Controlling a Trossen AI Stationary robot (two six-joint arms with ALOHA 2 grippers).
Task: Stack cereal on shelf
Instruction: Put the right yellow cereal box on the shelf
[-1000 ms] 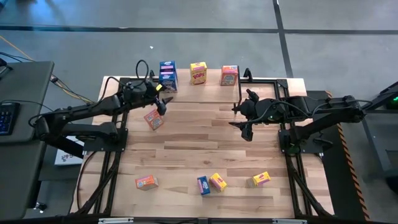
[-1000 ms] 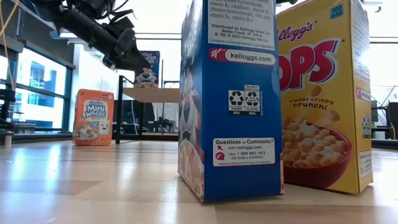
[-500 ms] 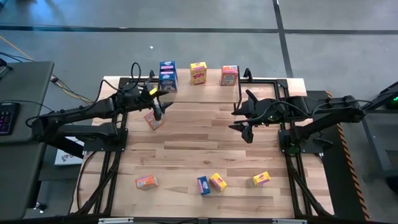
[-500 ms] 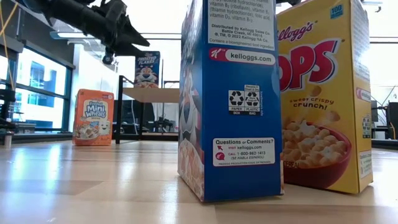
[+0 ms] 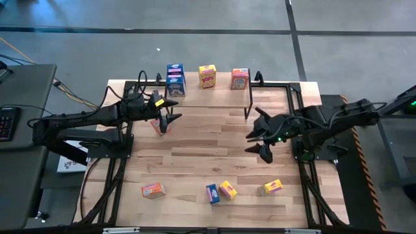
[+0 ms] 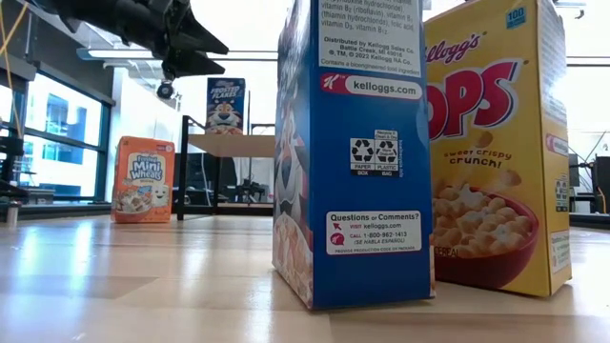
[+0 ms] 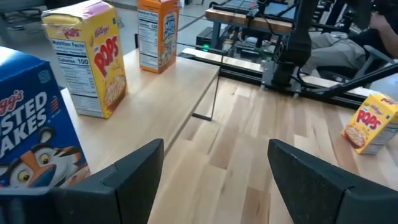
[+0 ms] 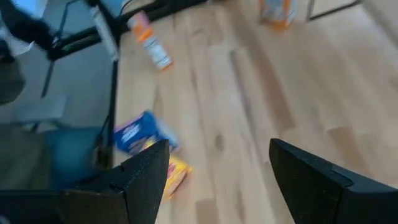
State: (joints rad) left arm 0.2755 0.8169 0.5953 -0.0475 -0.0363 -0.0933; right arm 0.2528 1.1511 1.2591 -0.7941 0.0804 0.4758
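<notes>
High view shows the wooden table (image 5: 208, 162) filling the middle of the floor, with the shelf (image 5: 214, 84) along its far edge. On the shelf stand two blue boxes (image 5: 175, 78), one behind the other, then a yellow box (image 5: 207, 75) and an orange box (image 5: 239, 78), spaced apart in a row. The left arm (image 5: 78, 120) reaches in from the table's left side, and the left gripper (image 5: 170, 112) hangs near the shelf's left end with its fingers spread wide and nothing between them; an orange box (image 5: 156, 125) on the table sits just beside it. The right arm (image 5: 331, 120) comes from the right side, and the right gripper (image 5: 258, 138) is over the table's middle right, fingers also spread wide and empty. Along the near edge lie four more boxes: an orange one (image 5: 153, 190) at the left, a blue one (image 5: 212, 193) touching a yellow one (image 5: 227, 190), and another yellow one (image 5: 273, 187) farther right.
</notes>
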